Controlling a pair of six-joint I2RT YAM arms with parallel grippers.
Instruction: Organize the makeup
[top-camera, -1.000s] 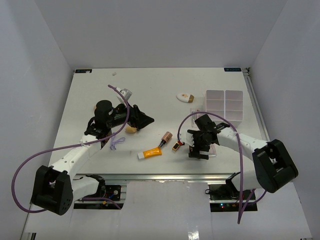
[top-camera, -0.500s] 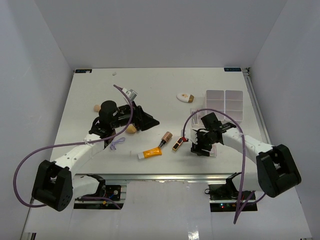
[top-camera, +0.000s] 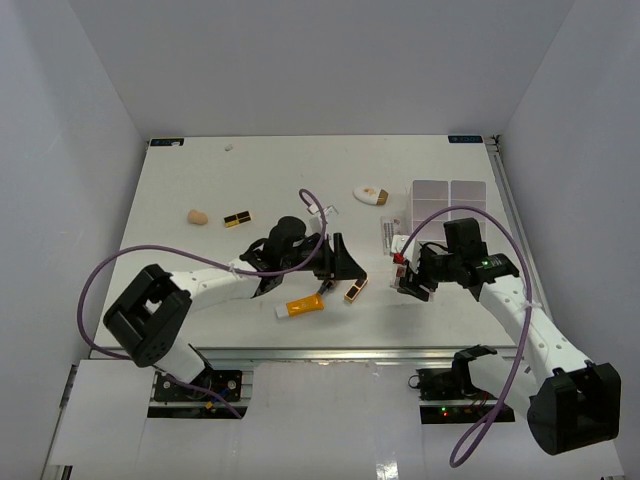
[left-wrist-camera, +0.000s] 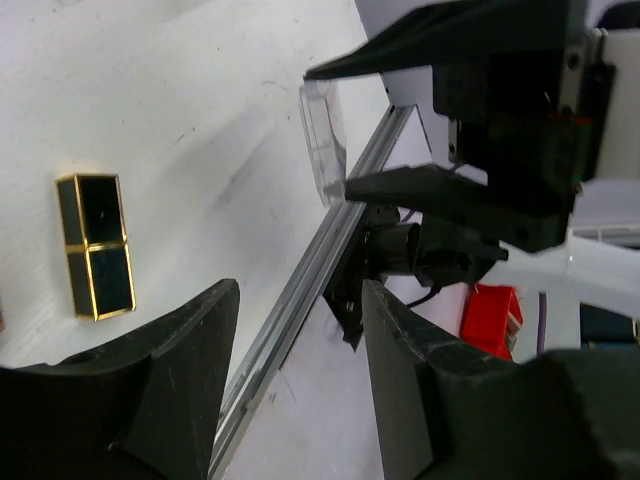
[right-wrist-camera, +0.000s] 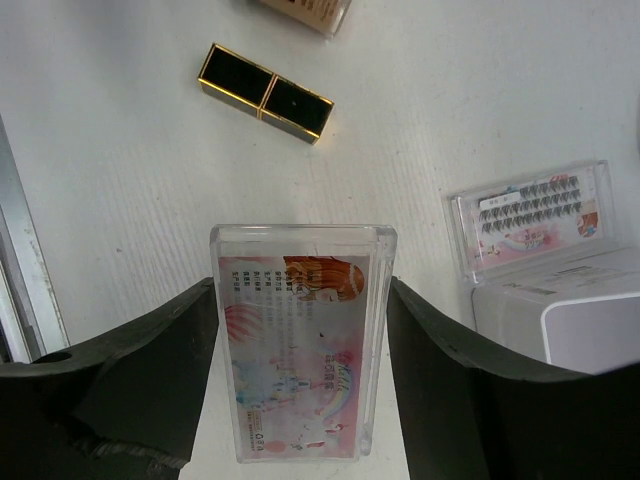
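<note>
Starting at the near edge: the orange tube (top-camera: 300, 305) with its white cap lies flat on the table (top-camera: 200, 170), and just beyond it on the right a black-gold case (top-camera: 355, 291) lies on its side. The left gripper (left-wrist-camera: 300, 310) hangs over that spot, fingers spread wide and holding nothing, with the case to one side of the gap. Across from it, the right gripper (top-camera: 410, 283) has both pads clamped on a pink-printed flat packet (right-wrist-camera: 303, 350), a clear case with a printed card inside, lifted off the table.

Further back, a second flat packet (right-wrist-camera: 530, 225), a clear box with rows of lashes in it, sits outside the white six-compartment tray (top-camera: 448, 205), just beside its near-left corner; whether they touch I cannot tell. Left of the tray lies the white oval compact (top-camera: 370, 194). Far over on the left are a second black-gold case (top-camera: 237, 219) and, near it, the beige sponge (top-camera: 198, 216), both on the bare table.
</note>
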